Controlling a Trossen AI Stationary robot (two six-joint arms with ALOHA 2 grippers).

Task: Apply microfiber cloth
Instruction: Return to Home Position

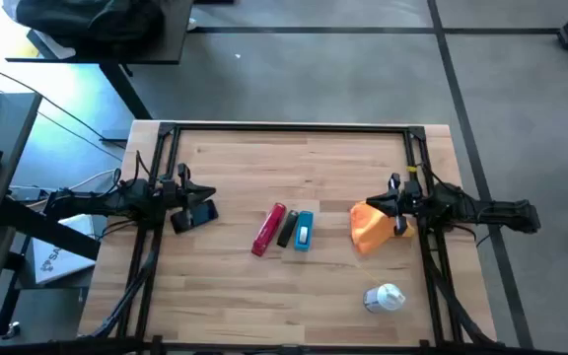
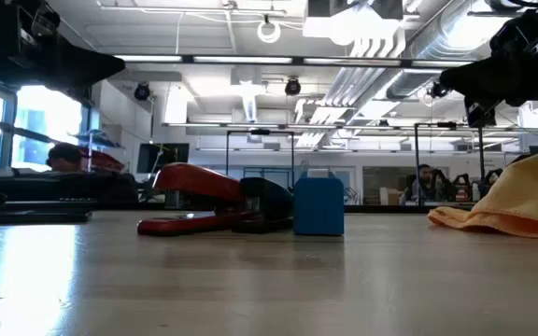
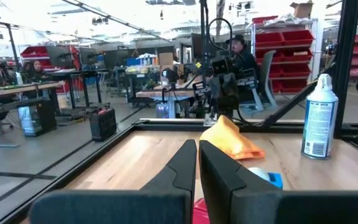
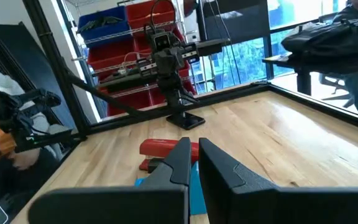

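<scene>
Dark fingers of the right gripper [image 4: 193,144] stand almost together, with only a thin slit between them and nothing in it. In the high view this gripper hangs at the right of the frame, at mid-height. It points toward the centre, just over the upper right edge of the microfiber cloth [image 1: 371,229]. The low view shows the arm raised clear of the fabric, not pressing on it.

The cloth lies in a loose orange heap on the wooden table [image 1: 294,296], right of centre, free of both arms.

The left gripper [image 3: 197,146] is drawn together the same way and carries nothing. It sits at the left of the high view at mid-height, over or just beside a black cellphone [image 1: 197,214] lying flat on the wood. Whether it touches the phone I cannot tell.

Between the arms, at the frame's centre, lie a red stapler [image 1: 268,230] and a small blue object [image 1: 304,231], with a dark piece between them. A white spray bottle [image 1: 385,297] stands at the lower right, well apart from the cloth.

With the cloth let go and the phone set down, the wiping itself looks finished. Both arms are already pulled back to rest. Whether the phone's surface came clean cannot be judged from these views.
</scene>
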